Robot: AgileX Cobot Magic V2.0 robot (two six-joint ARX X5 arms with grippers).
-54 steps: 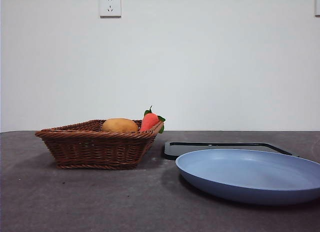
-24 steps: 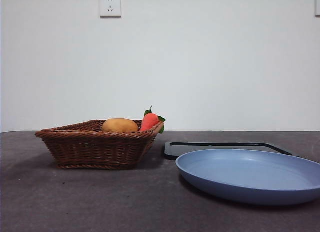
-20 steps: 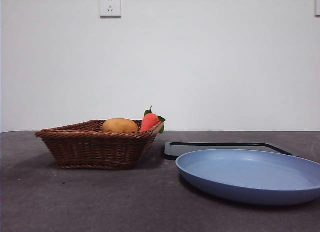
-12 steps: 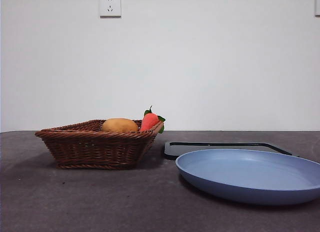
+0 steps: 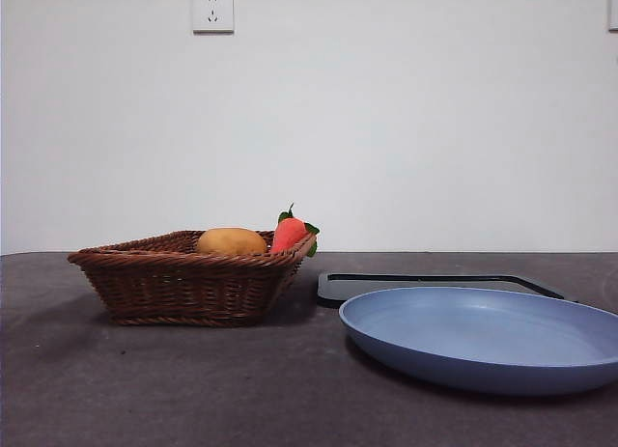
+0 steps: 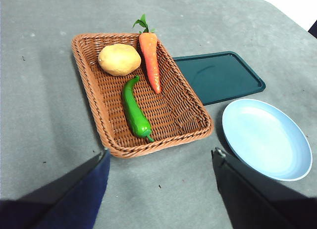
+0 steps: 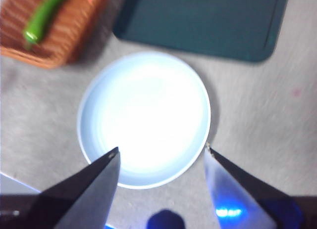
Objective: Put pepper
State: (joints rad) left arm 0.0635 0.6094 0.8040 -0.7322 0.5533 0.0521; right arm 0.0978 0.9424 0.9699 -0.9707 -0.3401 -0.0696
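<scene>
Nothing had changed across the front views, but the task had started. The table (image 6: 44, 115) held the basket (image 6: 89, 90) and the blue plate (image 6: 292, 155) side by side. The pepper (image 6: 133, 110) lay in the basket, untouched. Left gripper (image 6: 161, 162) and right gripper (image 7: 161, 155) hung high, jaws apart, holding nothing.
</scene>
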